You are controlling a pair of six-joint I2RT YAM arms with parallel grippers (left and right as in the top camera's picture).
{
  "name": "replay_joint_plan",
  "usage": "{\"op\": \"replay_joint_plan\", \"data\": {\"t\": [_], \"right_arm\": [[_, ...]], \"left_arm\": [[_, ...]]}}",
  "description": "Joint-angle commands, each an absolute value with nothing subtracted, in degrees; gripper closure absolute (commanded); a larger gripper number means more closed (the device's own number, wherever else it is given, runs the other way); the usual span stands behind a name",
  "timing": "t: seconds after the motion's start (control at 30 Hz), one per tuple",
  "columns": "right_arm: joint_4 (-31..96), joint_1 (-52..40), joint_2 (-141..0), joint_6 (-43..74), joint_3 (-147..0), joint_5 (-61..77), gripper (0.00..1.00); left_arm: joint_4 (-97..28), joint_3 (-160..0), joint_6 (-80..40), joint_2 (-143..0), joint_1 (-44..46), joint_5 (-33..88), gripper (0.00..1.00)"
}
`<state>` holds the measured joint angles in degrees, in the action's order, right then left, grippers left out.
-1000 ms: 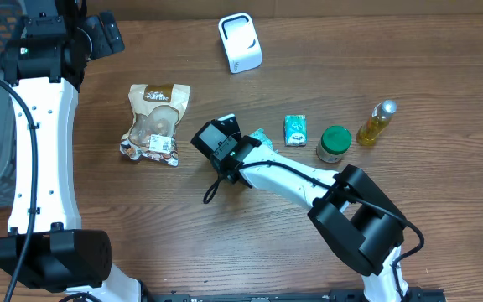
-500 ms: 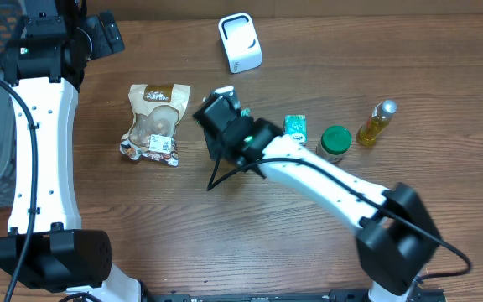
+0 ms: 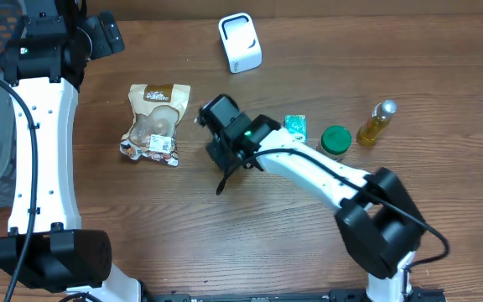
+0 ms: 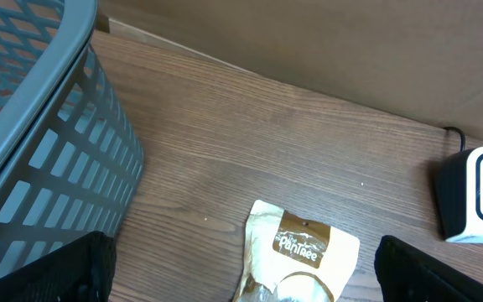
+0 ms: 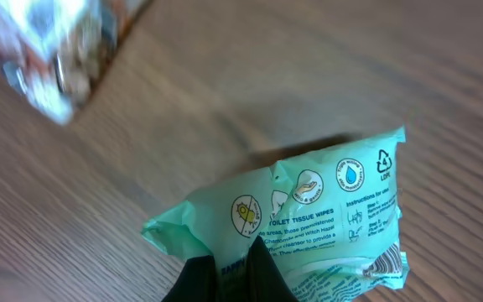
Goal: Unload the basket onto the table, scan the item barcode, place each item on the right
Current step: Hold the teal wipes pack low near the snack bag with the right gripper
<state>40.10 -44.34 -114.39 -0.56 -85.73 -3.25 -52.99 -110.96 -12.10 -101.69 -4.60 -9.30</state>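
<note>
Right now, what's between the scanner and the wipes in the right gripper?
Only bare table, seen overhead: nothing sits between the scanner and the wipes that the right gripper holds.

A mock shop checkout: barcode scanner, snack pouch, oil bottle and jar on a wooden bench, grey mesh basket beside.

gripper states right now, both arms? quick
Left gripper: open, holding nothing.
Right gripper: closed on the green wipes pack.
</note>
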Motion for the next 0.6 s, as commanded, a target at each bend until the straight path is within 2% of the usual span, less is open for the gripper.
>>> {"op": "replay_joint_plan", "data": {"t": [0.0, 0.1, 0.13, 0.3, 0.5, 0.57], "right_arm": [[40.0, -44.7, -116.7, -12.3, -85.4, -4.5, 0.92], [39.9, -44.7, -117.1, -12.3, -85.4, -9.5, 0.6], [39.7, -44.7, -117.1, -12.3, -85.6, -10.7, 0.53], [40.5, -44.6, -115.3, -4.1, -90.4, -11.6, 0.33], [40.8, -44.6, -115.2, 15.6, -92.4, -10.7, 0.38], [40.8, -44.6, -115.9, 18.5, -91.8, -10.3, 0.47]], "left_arm": [[-53.0, -111.4, -12.9, -101.9, -4.9, -10.0, 0.0], [-53.0, -111.4, -12.9, -101.9, -4.9, -10.0, 0.01], [-53.0, -111.4, -12.9, -101.9, -4.9, -10.0, 0.01], [-53.0, -111.4, -12.9, -101.9, -4.9, -10.0, 0.01], [-53.0, -111.4, -12.9, -101.9, -4.9, -10.0, 0.0], [-53.0, -111.4, -12.9, -101.9, -4.9, -10.0, 0.0]]}}
